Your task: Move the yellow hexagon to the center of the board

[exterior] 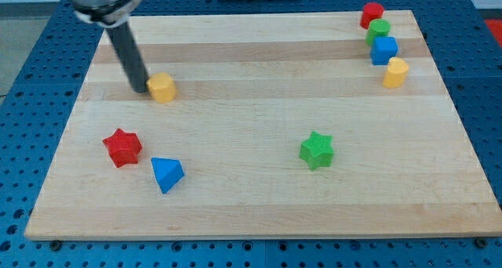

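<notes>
the arm carries no claw, so nothing opens or holds anything; it ends in a straight dark rod, and my tip (140, 88) rests on the wooden surface (251, 197) at the view's upper left, touching or just beside the left face of the yellow hexagon (162, 88). the hexagon thus lies well to the left of the board's centre and somewhat above it. below it, near the view's lower left, sit a red star (122, 147) and a blue triangular block (167, 174), close together. right of centre and lower lies a green star (317, 150). at the view's upper right stand a red block (372, 15), a green block (379, 31), a blue cube (384, 50) and a second yellow block (396, 72), in a near column. the hexagon appears small, rigid and light, likely to slide readily on smooth wood; with no grasp possible, contact is best made centrally on its upper-left side, since an off-centre push would probably spin it aside.
</notes>
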Action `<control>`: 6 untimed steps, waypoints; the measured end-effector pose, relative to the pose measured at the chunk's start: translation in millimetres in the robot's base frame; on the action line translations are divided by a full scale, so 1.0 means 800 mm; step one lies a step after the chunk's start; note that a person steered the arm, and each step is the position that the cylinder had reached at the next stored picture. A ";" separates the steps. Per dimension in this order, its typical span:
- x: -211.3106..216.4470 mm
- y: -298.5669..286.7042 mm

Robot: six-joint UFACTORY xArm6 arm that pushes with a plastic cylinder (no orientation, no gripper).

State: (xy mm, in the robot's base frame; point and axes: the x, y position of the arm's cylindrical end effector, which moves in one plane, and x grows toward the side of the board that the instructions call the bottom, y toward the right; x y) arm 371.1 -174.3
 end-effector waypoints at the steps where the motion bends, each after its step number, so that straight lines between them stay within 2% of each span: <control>1: -0.004 0.099; 2: -0.004 0.189; 4: 0.013 0.054; 5: 0.038 0.095; 6: 0.019 0.188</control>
